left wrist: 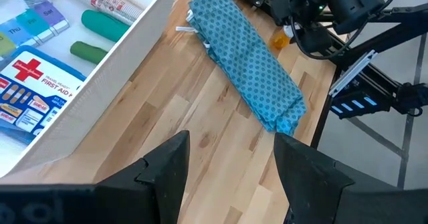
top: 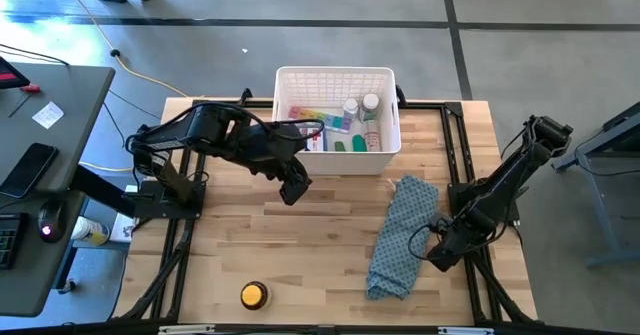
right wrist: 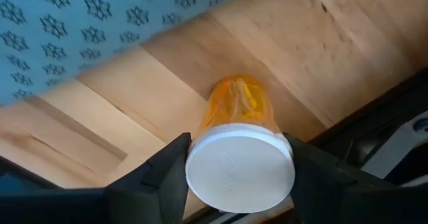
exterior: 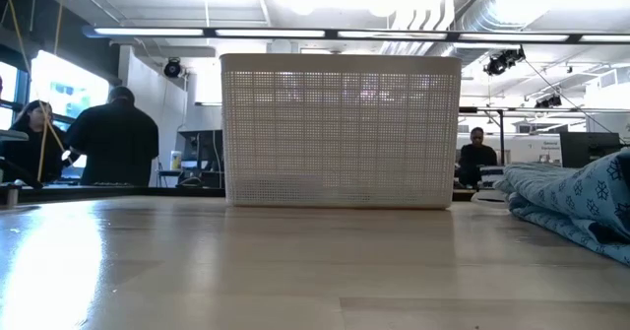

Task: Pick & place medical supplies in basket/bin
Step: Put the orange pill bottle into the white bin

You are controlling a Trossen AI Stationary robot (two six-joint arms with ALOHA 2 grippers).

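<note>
- Right gripper [right wrist: 234,174] sat low at the table's right edge, just beside the blue patterned cloth [top: 400,235], fingers clamped on an orange pill bottle [right wrist: 239,144] with a white cap.
- Left gripper [top: 293,188] hung over the wood just in front of the white basket [top: 335,75], fingers apart, holding nothing.
- Basket already had the first aid pack [left wrist: 30,93], pill organiser [top: 312,117], green tubes [left wrist: 100,25] and bottles.
- Round yellow tin [top: 254,294] sat alone near the front edge.

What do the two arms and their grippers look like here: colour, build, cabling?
Both arms are black, jointed, boxy-linked. The left gripper ends in two flat, dark, tapering fingers; black cables loop along its arm. The right gripper has matching dark fingers, with a cable loop beside it. No markings on the arms are readable.
</note>
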